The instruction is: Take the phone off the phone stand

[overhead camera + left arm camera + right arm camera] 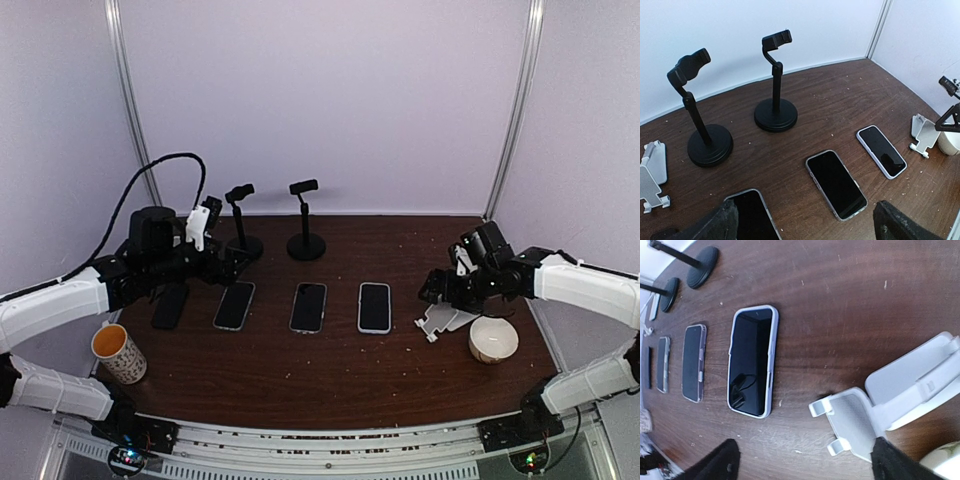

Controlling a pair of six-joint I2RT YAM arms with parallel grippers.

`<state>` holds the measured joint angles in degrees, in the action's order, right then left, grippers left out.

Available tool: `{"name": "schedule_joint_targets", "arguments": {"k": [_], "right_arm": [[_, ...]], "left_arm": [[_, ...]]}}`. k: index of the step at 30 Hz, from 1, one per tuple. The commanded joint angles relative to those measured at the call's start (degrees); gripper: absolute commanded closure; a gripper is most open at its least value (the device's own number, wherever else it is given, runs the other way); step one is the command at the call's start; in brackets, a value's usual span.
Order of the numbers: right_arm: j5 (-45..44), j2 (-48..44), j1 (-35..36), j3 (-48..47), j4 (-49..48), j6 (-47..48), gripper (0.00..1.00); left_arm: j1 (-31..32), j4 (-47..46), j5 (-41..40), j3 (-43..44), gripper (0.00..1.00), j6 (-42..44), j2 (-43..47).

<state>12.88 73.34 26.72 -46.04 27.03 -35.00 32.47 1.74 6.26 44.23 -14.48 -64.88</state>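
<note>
Several phones lie flat in a row on the brown table: a dark one point(170, 305), a clear-cased one point(234, 305), another point(308, 306) and a white-cased one point(374, 307). No stand holds a phone. Two black pole stands point(243, 220) point(305, 220) stand behind the row. A white folding stand point(440, 320) lies at the right, another point(197, 228) at the left. My left gripper point(228, 263) is open and empty above the left phones point(752, 215). My right gripper point(435, 290) is open and empty over the white stand point(890, 410), right of the white-cased phone point(752, 362).
A patterned paper cup point(119, 353) stands at the front left. A white bowl point(493, 339) sits at the front right beside the white stand. Light walls close in the back and both sides. A black cable arcs over the left arm.
</note>
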Motion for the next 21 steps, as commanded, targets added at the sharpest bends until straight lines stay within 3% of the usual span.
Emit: {"name": "schedule_joint_targets", "arguments": {"k": [1,10,16,21], "right_arm": [[-12.2,-5.7,3.7,-3.6,3.7,-6.5,0.00],[-32.2,-0.5,11.1,-17.2,23.0,-23.5,0.00],[-35.6,9.5,14.6,-24.0,33.7,-33.7,0.00],[-33.5,14.3,14.9,-23.9,33.2,-37.2,0.00]], "left_arm": [[0.2,-4.1,0.6,-0.4,0.02,-0.3,0.8],[0.2,-5.6,-0.1,-1.1,0.02,-0.5,1.1],[0.3,-6.4,-0.9,-2.2,0.02,-0.6,2.4],[0.3,-6.9,-1.6,-3.1,0.02,-0.6,3.5]]}}
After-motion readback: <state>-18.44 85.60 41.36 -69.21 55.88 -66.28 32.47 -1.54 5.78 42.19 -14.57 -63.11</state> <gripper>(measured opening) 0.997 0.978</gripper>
